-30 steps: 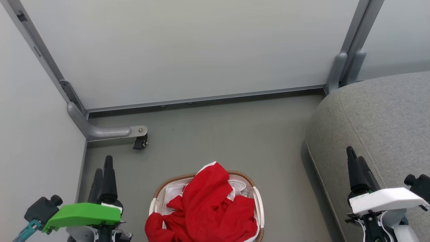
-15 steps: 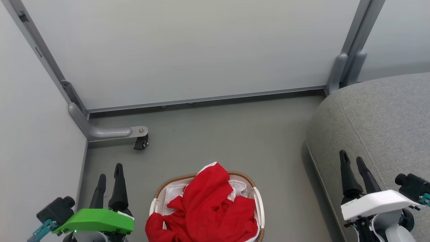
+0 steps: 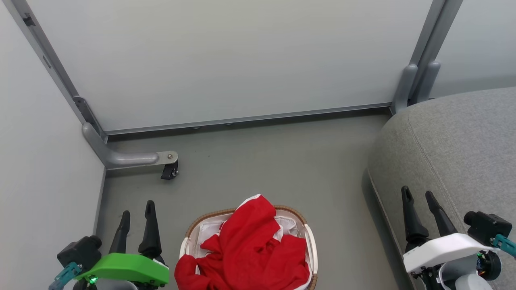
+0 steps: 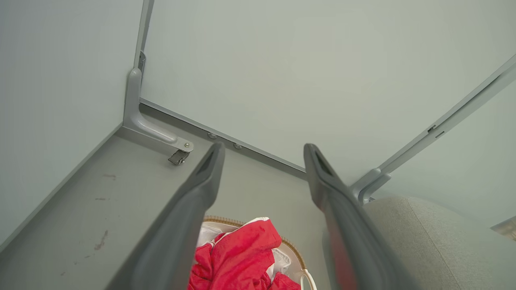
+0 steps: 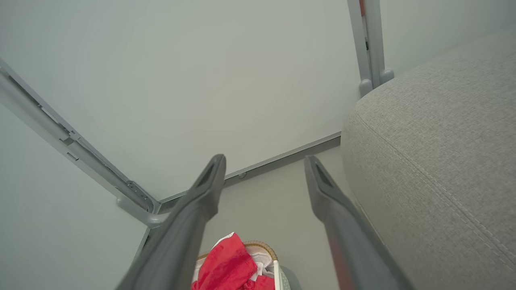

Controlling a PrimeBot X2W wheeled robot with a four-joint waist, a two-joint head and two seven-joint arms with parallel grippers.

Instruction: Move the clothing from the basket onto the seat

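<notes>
Clothing (image 3: 250,249) heaped in basket (image 3: 311,241), long fold running front to back. It sits just right of left gripper (image 3: 138,209), farther left of right gripper (image 3: 417,192). Both spread wide, empty. Left nearer; seat (image 3: 463,141) beside right gripper.

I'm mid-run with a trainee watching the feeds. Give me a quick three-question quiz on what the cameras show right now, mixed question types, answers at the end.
1. True or false: the clothing lies on the seat.
2. On which side of the basket does the seat stand, by the robot's own sides? A) left B) right C) underneath it
3. Fill in: the left gripper and the right gripper both have their jaws ____ and hold nothing.
Key: 1 false, it is heaped in the basket; 2 B; 3 open.
</notes>
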